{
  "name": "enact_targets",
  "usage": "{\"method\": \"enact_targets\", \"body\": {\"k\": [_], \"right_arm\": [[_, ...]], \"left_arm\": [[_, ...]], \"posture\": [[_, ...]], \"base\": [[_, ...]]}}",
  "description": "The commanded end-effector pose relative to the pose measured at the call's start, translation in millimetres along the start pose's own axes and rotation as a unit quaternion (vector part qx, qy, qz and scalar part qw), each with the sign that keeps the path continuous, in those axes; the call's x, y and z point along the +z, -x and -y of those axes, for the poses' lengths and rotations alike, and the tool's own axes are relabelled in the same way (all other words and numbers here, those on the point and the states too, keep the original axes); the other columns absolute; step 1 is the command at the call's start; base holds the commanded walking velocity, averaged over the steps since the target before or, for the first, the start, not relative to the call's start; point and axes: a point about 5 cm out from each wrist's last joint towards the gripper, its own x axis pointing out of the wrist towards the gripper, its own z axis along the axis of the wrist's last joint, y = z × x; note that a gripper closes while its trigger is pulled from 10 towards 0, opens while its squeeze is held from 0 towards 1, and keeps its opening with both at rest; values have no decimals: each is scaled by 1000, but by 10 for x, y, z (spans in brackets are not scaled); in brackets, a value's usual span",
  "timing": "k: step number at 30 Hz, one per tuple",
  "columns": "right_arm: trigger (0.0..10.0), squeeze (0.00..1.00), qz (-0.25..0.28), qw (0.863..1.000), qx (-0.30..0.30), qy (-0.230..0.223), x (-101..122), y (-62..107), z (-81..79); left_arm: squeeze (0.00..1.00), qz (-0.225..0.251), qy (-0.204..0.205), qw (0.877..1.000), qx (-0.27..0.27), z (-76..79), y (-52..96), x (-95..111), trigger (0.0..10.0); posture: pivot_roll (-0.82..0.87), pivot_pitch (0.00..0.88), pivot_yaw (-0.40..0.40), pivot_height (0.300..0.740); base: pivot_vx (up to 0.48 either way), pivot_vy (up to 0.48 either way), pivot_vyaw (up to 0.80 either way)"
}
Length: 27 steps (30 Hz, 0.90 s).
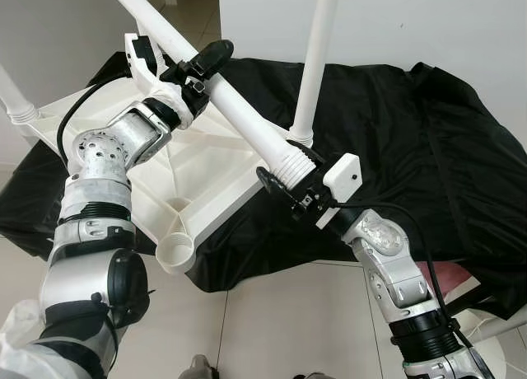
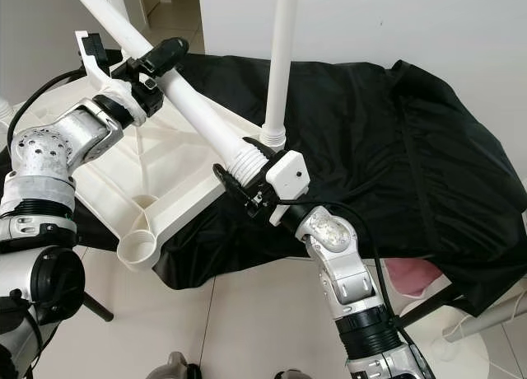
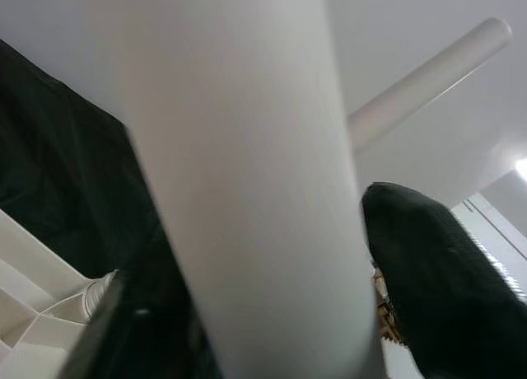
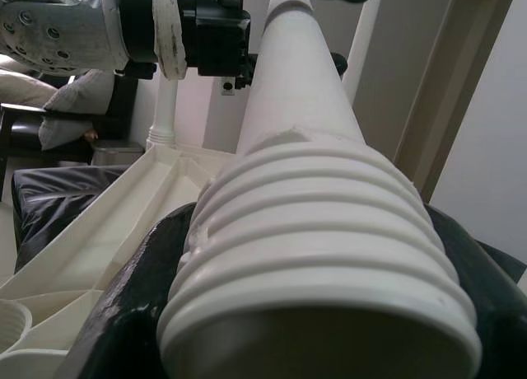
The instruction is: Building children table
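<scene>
Pincers grip one loose white leg (image 1: pixel 239 115): left pincer (image 1: pixel 200 64) upper left, right pincer (image 1: pixel 284 185) at center, clamping its threaded end.

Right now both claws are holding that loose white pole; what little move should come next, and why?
Probably swing the loose leg so its threaded end points at the empty corner socket. The right gripper clamps the threads, the left gripper the shaft, and the upturned tabletop already has three legs standing.
</scene>
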Motion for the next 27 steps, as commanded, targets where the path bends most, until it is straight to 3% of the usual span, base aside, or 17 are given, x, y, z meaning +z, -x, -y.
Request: {"method": "enact_targets", "body": {"k": [1,12,13,14,15,16,24,27], "right_arm": [[10000,0,-8,1000,4,-9,-44,1,-33],[10000,0,-8,1000,-14,-17,-61,9,3],[10000,294,-8,999,-19,-27,-71,14,12],[10000,294,-8,999,-19,-27,-71,14,12],[10000,1000,-7,999,-23,-36,-77,18,18],[10000,1000,-7,999,-27,-44,-82,26,27],[10000,1000,-14,998,-45,-43,-104,84,75],[10000,1000,-18,998,-49,-39,-111,101,81]], "left_arm": [[0,5,-7,1000,-19,53,-37,56,0],[0,11,-6,1000,-15,37,-47,106,0],[0,9,-11,1000,-11,31,-49,110,0],[0,9,-11,1000,-11,31,-49,110,0],[0,2,-21,1000,-7,24,-50,109,3216],[0,0,-24,1000,-5,19,-47,112,10000],[0,27,-38,999,21,-36,1,275,10000],[0,34,-63,997,25,-25,9,322,10000]], "posture": [[-42,36,50,740],[-35,43,54,740],[-35,43,54,740],[-35,43,54,740],[-35,43,54,740],[-33,46,51,740],[-34,48,47,740],[-37,52,44,740]], "base": [[0,0,0],[0,0,0],[0,0,0],[0,0,0],[0,0,0],[0,0,0],[0,0,0],[0,0,0]]}}
